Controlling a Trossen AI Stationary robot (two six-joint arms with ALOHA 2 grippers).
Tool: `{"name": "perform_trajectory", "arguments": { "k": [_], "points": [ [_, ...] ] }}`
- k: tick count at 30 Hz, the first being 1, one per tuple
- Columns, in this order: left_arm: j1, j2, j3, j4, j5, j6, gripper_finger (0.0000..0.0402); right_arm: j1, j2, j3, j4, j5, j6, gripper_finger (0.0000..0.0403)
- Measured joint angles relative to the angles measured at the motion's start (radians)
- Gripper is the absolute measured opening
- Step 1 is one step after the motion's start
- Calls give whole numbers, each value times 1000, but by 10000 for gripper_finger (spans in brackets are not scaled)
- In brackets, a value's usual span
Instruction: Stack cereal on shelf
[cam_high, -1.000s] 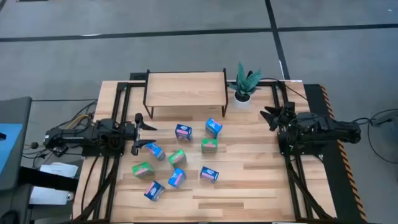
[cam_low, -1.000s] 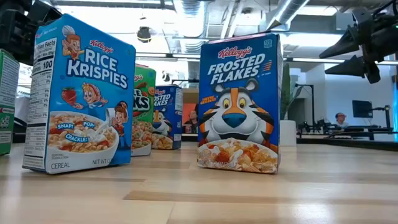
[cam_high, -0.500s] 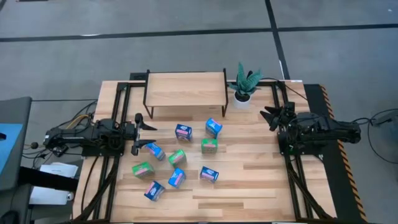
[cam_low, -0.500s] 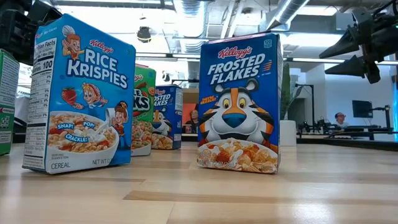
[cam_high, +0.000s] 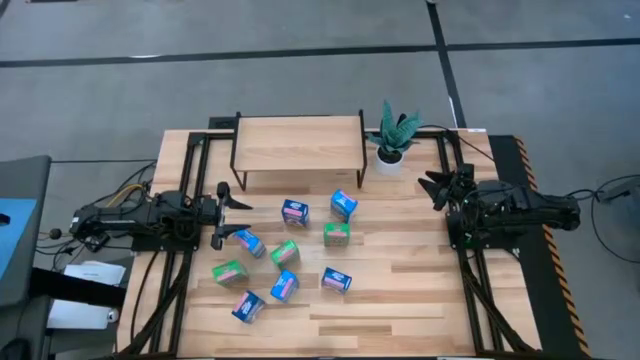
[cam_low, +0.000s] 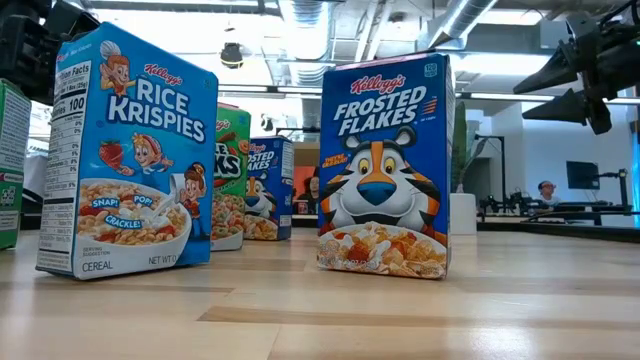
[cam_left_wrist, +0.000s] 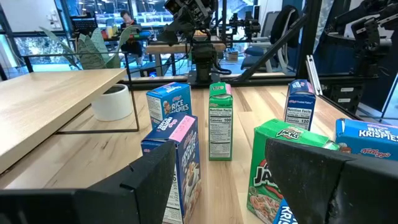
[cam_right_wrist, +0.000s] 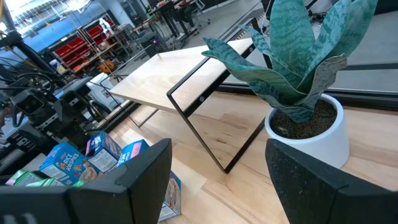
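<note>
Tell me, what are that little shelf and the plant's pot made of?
The shelf: its top looks like pale wood, matte with visible grain, on thin black legs, probably metal. The pot: smooth, plain white, likely ceramic or plastic; the look alone doesn't settle which.

We saw a pale wood-grain counter under a shelf of the same light wood on thin black legs. The Rice Krispies box was bright blue with white lettering, a red strawberry and a white nutrition panel. The Frosted Flakes box was deep blue with an orange, black-striped tiger. A green box showed a white facts panel; another blue box carried a pink label. The plant had banded teal-green leaves in a white pot. The left arm's fingers were matte black.
</note>
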Motion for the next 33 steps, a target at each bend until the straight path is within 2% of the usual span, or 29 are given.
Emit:
{"name": "perform_trajectory", "arguments": {
  "k": [9, 19, 24, 33],
  "points": [
    [0, 0, 0, 0, 0, -32, 240, 0, 0, 0, 0, 0, 0, 286],
    [0, 0, 0, 6, -31, -384, 240, 0, 0, 0, 0, 0, 0, 286],
    [0, 0, 0, 18, -37, -497, 240, 0, 0, 0, 0, 0, 0, 286],
    [0, 0, 0, 29, -47, -853, 240, 0, 0, 0, 0, 2, -2, 286]
  ]
}}
